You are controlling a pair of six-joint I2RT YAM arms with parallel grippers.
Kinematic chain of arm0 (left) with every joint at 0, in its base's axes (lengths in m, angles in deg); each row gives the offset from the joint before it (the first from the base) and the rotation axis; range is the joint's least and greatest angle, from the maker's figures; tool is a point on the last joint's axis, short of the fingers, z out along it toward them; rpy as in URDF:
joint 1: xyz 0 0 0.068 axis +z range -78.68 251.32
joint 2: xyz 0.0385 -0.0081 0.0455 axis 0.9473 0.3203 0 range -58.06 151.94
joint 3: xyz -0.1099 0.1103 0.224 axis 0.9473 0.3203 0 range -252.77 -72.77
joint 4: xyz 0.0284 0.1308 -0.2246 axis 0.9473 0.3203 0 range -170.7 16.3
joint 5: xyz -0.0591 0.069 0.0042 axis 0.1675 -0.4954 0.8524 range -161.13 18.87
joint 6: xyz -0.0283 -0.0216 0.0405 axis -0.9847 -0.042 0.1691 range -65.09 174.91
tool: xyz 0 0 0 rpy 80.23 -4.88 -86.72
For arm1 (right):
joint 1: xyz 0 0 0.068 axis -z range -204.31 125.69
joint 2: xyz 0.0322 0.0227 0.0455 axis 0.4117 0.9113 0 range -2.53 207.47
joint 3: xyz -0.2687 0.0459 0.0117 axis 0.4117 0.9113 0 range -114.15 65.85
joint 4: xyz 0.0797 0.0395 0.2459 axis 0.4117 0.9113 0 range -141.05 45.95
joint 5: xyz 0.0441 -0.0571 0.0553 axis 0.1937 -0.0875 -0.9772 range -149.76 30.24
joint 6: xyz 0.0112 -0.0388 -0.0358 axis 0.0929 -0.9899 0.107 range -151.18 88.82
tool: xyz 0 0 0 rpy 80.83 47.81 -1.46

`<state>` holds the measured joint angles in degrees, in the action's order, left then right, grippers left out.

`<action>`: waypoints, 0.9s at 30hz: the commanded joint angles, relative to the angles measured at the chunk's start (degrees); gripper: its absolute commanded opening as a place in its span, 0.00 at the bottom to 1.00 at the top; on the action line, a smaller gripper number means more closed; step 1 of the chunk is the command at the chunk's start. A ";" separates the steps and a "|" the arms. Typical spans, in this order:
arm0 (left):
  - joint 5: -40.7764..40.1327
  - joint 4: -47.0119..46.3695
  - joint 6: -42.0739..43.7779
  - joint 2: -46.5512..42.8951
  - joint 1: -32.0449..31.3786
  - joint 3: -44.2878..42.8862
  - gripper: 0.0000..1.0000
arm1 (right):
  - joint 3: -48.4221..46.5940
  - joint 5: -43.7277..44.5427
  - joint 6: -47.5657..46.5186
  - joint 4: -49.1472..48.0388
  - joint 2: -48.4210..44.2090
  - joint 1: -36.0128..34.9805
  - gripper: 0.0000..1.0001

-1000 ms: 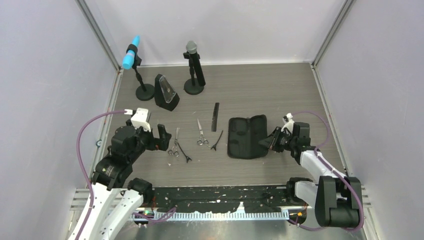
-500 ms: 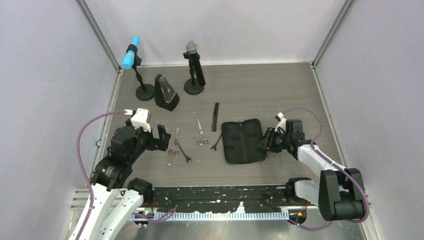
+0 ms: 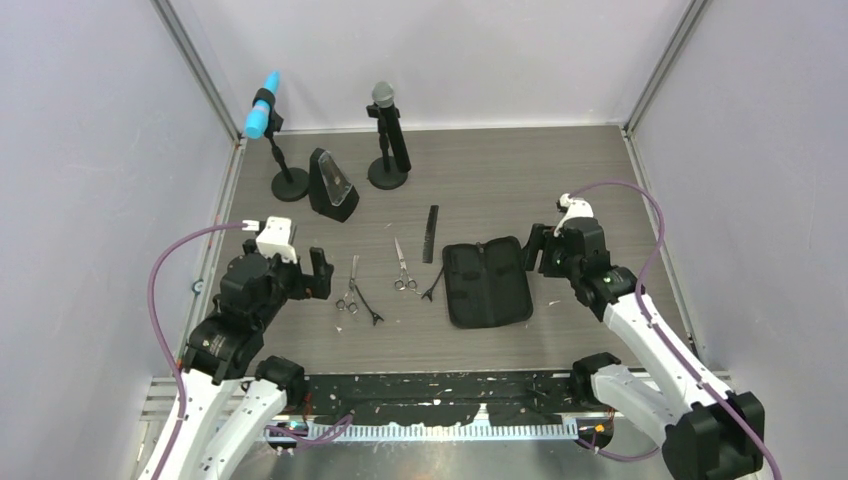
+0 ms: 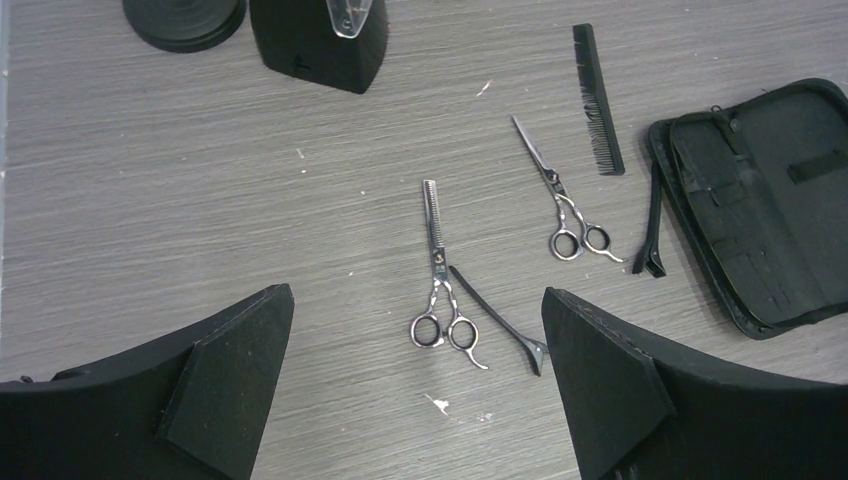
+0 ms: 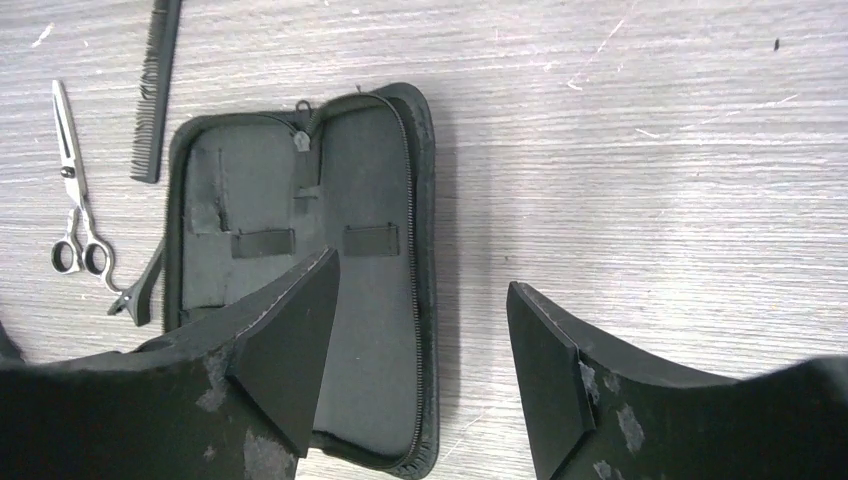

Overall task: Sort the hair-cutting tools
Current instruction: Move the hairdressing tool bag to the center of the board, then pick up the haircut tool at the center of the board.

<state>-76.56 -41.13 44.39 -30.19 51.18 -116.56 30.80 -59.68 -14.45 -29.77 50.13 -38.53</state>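
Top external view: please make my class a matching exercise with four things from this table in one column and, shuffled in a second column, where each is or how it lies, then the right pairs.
Column 1
1. comb
2. pouch
3. toothed scissors
4. blue-tipped microphone

Column 2
A. unzipped, lying open with its inside up
B. standing at the far left of the table
C. the left one of the two pairs of scissors
D. lying just beyond the pouch's far left corner

Pairs: 1-D, 2-A, 3-C, 4-B
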 commanded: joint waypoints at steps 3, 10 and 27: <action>-3.88 -0.64 -1.12 -0.87 0.28 -0.41 1.00 | -3.01 8.12 5.32 -3.42 -0.76 -9.88 0.71; -4.50 -0.55 -0.90 -1.62 0.19 -0.08 1.00 | -10.26 10.76 12.03 -11.73 17.70 -28.48 0.69; -5.77 -0.37 -0.55 -2.94 -0.81 0.20 1.00 | -28.24 23.55 21.46 -8.43 45.86 -43.52 0.66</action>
<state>-81.24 -40.91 43.38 -32.61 50.78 -116.45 4.86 -40.77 3.62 -38.16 94.22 -81.65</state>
